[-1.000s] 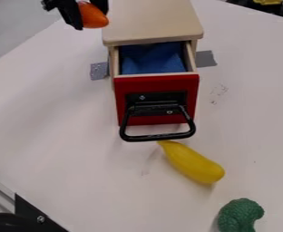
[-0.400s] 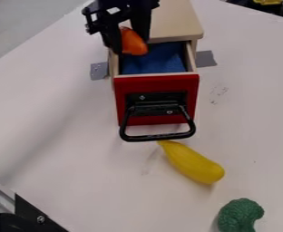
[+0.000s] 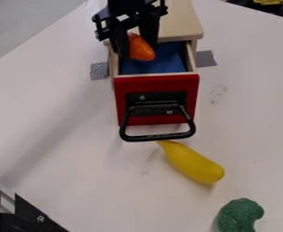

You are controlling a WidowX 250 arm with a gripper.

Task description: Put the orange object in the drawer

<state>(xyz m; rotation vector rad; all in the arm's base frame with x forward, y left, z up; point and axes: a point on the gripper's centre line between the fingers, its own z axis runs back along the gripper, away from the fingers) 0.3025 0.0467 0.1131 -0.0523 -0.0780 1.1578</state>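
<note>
1 blk hand (image 3: 137,51), pinching 1 orange obj. (image 3: 142,48), is hanging over 1 open red-front drawer (image 3: 158,83) w/ blue lining (image 3: 165,65).

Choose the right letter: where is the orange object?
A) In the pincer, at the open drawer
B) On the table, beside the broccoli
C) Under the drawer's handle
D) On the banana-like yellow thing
A: the pincer grips the orange object at the open drawer.
</note>
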